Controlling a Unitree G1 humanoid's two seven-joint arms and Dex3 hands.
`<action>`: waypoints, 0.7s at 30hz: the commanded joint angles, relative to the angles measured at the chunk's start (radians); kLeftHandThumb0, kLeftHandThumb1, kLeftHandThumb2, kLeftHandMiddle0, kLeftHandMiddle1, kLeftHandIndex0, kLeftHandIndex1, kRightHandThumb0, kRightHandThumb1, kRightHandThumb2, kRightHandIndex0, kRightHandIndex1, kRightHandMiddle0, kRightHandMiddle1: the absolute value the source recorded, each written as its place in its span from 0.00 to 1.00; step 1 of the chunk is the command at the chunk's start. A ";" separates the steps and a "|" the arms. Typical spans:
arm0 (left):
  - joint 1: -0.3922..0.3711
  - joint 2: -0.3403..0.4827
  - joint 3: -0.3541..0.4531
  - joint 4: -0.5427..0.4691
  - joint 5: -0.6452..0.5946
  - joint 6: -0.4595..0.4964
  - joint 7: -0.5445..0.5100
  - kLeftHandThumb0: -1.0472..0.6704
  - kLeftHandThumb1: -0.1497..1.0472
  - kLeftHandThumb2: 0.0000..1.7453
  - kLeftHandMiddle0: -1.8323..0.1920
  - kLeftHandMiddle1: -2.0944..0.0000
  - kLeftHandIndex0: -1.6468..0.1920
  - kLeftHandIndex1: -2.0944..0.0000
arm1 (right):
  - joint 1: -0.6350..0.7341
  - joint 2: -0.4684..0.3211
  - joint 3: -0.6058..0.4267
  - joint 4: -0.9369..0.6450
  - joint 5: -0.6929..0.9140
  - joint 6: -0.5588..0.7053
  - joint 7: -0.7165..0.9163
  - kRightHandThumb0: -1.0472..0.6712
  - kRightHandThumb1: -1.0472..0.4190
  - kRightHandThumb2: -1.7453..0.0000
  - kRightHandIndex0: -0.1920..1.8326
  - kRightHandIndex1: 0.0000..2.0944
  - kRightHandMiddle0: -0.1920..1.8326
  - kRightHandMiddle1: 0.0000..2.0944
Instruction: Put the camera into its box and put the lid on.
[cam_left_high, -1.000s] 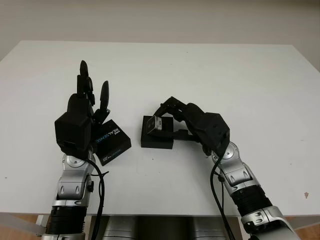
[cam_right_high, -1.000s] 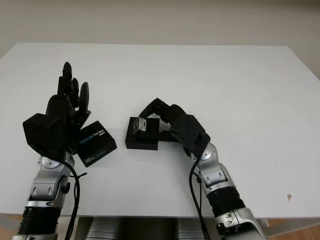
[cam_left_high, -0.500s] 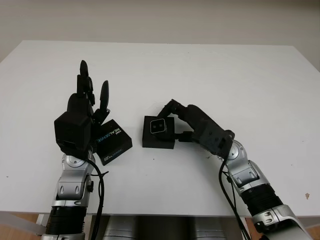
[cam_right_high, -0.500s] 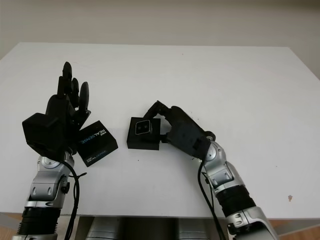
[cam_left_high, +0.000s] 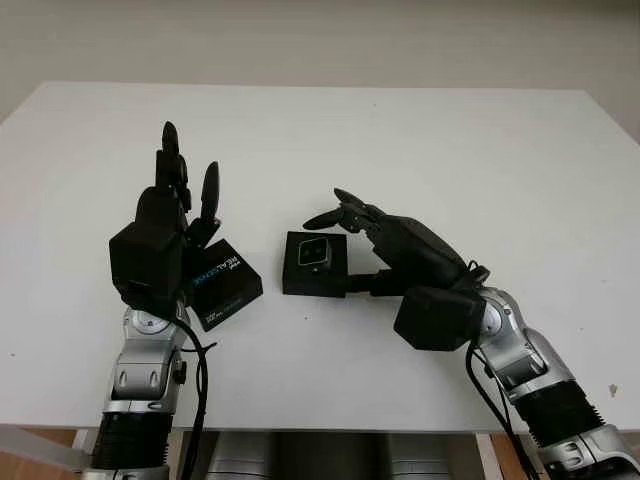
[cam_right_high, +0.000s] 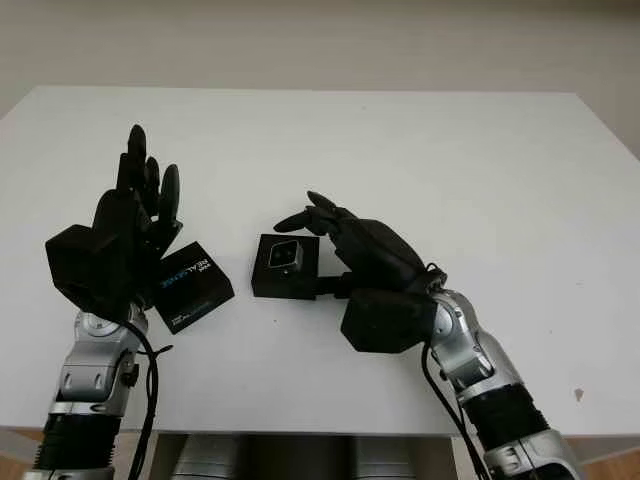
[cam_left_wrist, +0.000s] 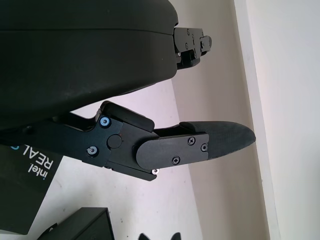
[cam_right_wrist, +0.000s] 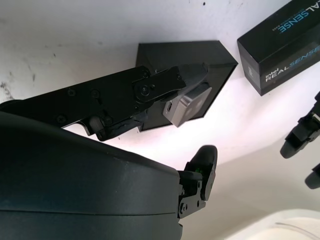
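One small, rigid camera (cam_left_high: 314, 252) lying in its box (cam_left_high: 315, 265); right hand (cam_left_high: 400, 250) open beside it. Lid (cam_left_high: 222, 283), light and stiff, best gripped by its edges; left hand (cam_left_high: 165, 235) open.

Even, diffuse overhead lighting is recorded across the white table (cam_left_high: 420, 140); soft, short shadows are cast beside the box (cam_left_high: 315, 265) and the lid (cam_left_high: 222, 285). No glare is noted. In the wrist views, the nearest black hand shells are rendered dark and slightly soft.
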 joint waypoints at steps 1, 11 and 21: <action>-0.002 0.006 -0.003 -0.019 0.006 0.000 -0.003 0.18 1.00 0.31 0.94 0.97 0.94 0.97 | 0.002 -0.015 -0.012 -0.028 -0.019 -0.026 -0.032 0.28 0.06 0.97 0.07 0.02 0.11 0.23; -0.002 0.008 0.000 -0.015 0.005 -0.003 -0.004 0.18 1.00 0.31 0.94 0.97 0.94 0.97 | 0.003 -0.064 -0.026 -0.110 -0.078 -0.022 -0.045 0.21 0.03 0.96 0.06 0.03 0.08 0.11; 0.002 0.004 0.002 -0.021 -0.003 0.001 -0.006 0.18 1.00 0.30 0.95 0.98 0.95 0.97 | 0.002 -0.104 0.042 -0.084 -0.210 -0.006 -0.008 0.10 0.00 0.74 0.03 0.02 0.06 0.05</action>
